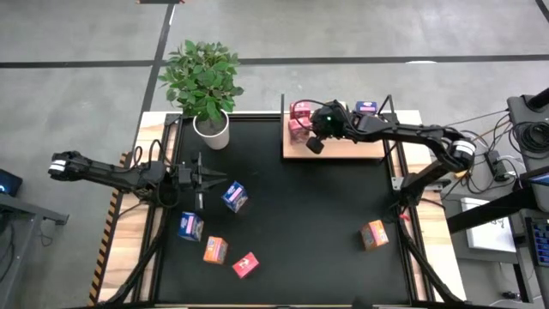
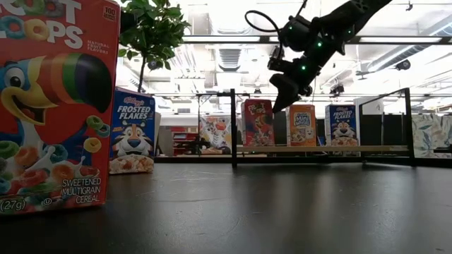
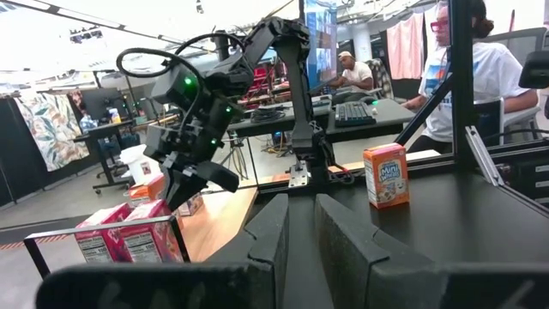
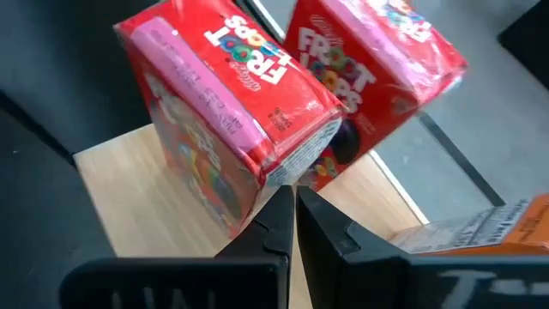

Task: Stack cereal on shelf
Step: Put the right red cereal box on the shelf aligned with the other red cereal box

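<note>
The shelf [image 1: 343, 148] is a light-wood board with black posts at the table's far right. On it stand two red boxes [image 1: 299, 120], an orange box [image 2: 301, 125] and a blue box [image 1: 367, 107]. My right gripper [image 1: 315, 143] hangs shut above the board beside the red boxes [image 4: 223, 112] and touches nothing. My left gripper [image 1: 214, 178] rests at the table's left, its fingers only slightly apart, pointing at a blue box [image 1: 234, 196] without touching it. Loose on the tabletop lie another blue box [image 1: 190, 226], an orange box [image 1: 214, 250], a red box [image 1: 245, 264] and an orange box [image 1: 373, 233].
A potted plant [image 1: 206, 86] stands at the far left corner of the black tabletop. The shelf's black posts [image 2: 234, 127] rise at its ends. Bare tabletop lies between the loose boxes and the shelf. A person [image 3: 480, 69] sits beyond the table's right side.
</note>
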Robot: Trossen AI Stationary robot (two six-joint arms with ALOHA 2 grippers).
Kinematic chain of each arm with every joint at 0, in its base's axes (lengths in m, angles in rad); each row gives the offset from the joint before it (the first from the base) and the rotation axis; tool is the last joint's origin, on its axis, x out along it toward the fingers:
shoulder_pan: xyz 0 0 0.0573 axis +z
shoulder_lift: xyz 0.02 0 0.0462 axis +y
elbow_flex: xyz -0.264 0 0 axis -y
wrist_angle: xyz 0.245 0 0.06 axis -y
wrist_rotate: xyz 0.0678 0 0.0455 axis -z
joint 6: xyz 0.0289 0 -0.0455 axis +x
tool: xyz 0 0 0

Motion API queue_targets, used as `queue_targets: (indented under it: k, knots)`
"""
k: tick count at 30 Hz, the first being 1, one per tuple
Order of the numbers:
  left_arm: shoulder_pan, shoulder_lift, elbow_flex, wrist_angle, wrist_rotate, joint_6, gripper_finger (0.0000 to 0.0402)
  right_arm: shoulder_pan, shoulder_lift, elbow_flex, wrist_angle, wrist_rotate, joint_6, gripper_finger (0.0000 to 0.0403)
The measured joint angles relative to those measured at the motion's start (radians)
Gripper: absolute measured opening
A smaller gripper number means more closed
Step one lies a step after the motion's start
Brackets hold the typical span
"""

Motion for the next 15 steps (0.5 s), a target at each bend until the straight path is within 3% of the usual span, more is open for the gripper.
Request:
queue_targets:
  k: [10, 15]
  knots:
    - [0.0, 0.0, 0.0, 0.0, 0.0, 0.0, 0.0045, 0.008, -0.054, 0.068, -0.071, 0.008, 0.057, 0.0009]
    - [0.0, 0.0, 0.0, 0.0, 0.0, 0.002, 0.0045, 0.009, -0.062, 0.103, 0.04, -0.02, 0.075, 0.0009]
